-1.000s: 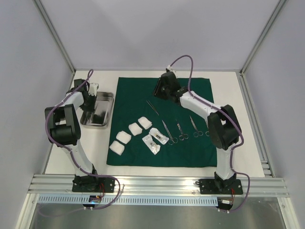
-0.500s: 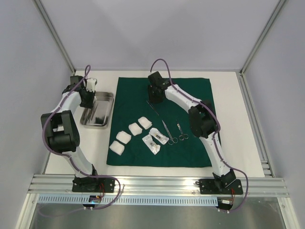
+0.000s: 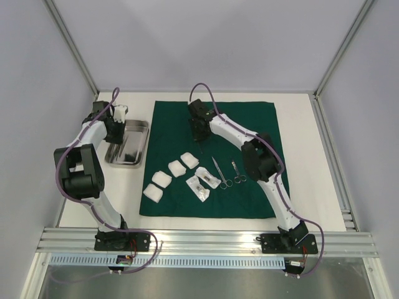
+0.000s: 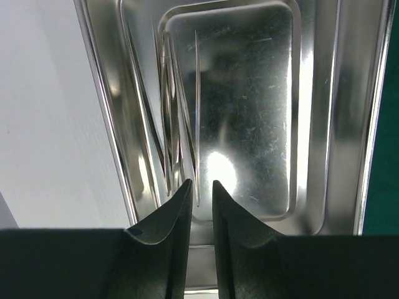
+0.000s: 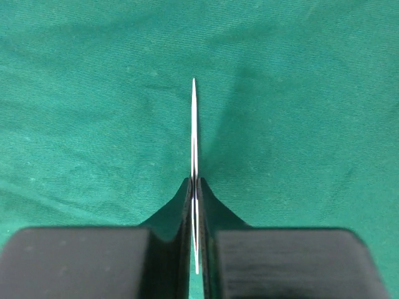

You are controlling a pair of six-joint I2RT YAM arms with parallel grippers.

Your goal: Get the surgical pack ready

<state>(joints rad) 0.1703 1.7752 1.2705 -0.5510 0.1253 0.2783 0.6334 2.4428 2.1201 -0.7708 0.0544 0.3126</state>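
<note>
Right gripper (image 5: pixel 194 187) pinched tight on thin steel tweezers (image 5: pixel 194 124), tips sticking out past the fingers, over the far-left part of the green cloth (image 3: pixel 249 199). Left gripper (image 4: pixel 196 187) sits off the cloth's left edge, jaws at a narrow gap with nothing between, above the steel tray (image 4: pixel 312 124). Slim instruments (image 4: pixel 171 112) lie in it. White gauze squares (image 3: pixel 163 177) run diagonally from the cloth's left edge toward centre, with two ring-handled tools (image 3: pixel 219 172) just right of them.

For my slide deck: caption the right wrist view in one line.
The right tool pinches slim metal tweezers, tips pointing away, over the green cloth.
</note>
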